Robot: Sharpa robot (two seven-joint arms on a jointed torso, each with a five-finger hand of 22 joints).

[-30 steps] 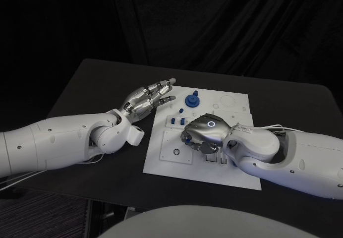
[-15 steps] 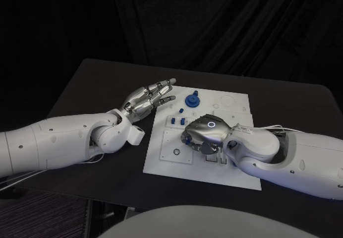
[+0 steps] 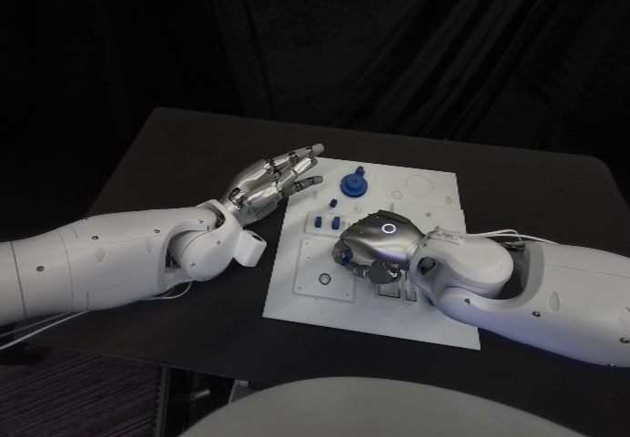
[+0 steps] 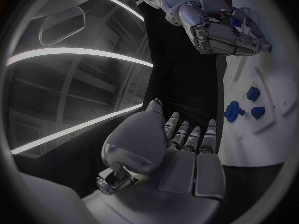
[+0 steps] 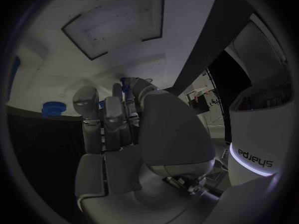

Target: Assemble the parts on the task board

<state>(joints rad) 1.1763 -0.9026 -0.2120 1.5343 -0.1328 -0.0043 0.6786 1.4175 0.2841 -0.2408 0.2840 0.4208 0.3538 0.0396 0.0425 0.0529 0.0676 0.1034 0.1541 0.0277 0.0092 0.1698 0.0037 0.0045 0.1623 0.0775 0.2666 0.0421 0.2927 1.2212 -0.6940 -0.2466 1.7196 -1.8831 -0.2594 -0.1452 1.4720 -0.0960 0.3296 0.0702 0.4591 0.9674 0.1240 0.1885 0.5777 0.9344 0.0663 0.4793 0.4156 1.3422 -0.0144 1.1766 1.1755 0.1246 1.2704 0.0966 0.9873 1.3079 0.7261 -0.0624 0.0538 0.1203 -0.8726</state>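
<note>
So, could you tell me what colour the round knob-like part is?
Blue part, clearest in the head view.

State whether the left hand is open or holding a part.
Open. The left hand hovers beside the task board with its fingers spread and straight, nothing between them.

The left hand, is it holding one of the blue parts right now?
No. In the head view the left hand is held flat with fingers apart at the task board's left edge, holding nothing.
</note>
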